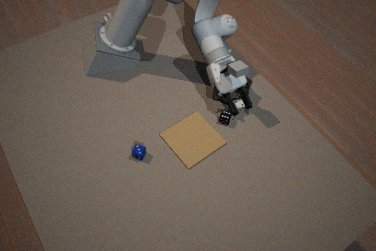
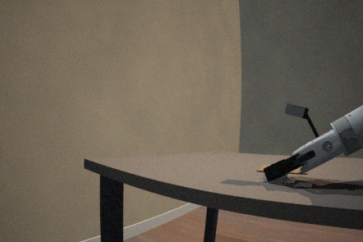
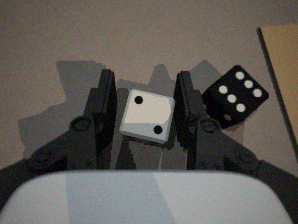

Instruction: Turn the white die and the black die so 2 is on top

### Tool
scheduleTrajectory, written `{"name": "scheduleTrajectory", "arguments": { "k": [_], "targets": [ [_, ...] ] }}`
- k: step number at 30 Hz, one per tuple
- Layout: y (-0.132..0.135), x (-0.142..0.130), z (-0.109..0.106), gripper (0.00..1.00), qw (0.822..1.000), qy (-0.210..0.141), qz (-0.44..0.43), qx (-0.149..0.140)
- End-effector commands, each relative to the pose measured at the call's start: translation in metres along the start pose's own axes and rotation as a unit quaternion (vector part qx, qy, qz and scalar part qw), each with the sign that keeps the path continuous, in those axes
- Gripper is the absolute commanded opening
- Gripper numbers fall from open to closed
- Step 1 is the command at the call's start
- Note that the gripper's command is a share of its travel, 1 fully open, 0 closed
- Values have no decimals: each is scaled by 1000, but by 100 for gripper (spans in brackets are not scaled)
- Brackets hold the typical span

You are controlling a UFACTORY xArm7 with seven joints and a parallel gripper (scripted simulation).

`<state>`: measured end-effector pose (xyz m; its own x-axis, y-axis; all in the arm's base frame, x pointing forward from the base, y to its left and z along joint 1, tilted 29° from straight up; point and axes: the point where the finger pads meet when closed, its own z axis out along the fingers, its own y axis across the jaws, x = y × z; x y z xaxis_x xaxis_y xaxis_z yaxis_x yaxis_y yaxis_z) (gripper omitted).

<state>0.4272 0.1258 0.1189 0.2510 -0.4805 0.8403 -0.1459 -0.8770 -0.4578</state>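
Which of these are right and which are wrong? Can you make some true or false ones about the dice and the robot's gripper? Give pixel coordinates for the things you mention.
1. The gripper (image 1: 242, 105) (image 2: 271, 173) (image 3: 145, 86) is squeezing the white die (image 1: 239, 105) (image 3: 147, 115). False: it is open, with gaps beside the die.
2. The black die (image 1: 225, 117) (image 3: 236, 95) is outside the gripper's fingers. True.
3. The blue die (image 1: 139, 151) is on the mat (image 1: 193, 139) (image 2: 263, 169) (image 3: 282, 60). False: it is off the mat.
4. The white die's face towards the wrist camera has two dots. True.
5. The black die's face with six dots is hidden from the wrist camera. False: it shows plainly.
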Motion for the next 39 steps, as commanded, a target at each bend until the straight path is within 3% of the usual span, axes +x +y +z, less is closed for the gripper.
{"name": "scheduleTrajectory", "arguments": {
  "k": [1, 14, 24, 39],
  "targets": [
    [0, 1, 0, 47, 1000, 1, 1, 0],
    [0, 1, -15, 47, 1000, 1, 1, 0],
    [0, 1, -47, 47, 1000, 1, 1, 0],
    [0, 14, -57, 47, 1000, 1, 1, 0]
  ]
}}
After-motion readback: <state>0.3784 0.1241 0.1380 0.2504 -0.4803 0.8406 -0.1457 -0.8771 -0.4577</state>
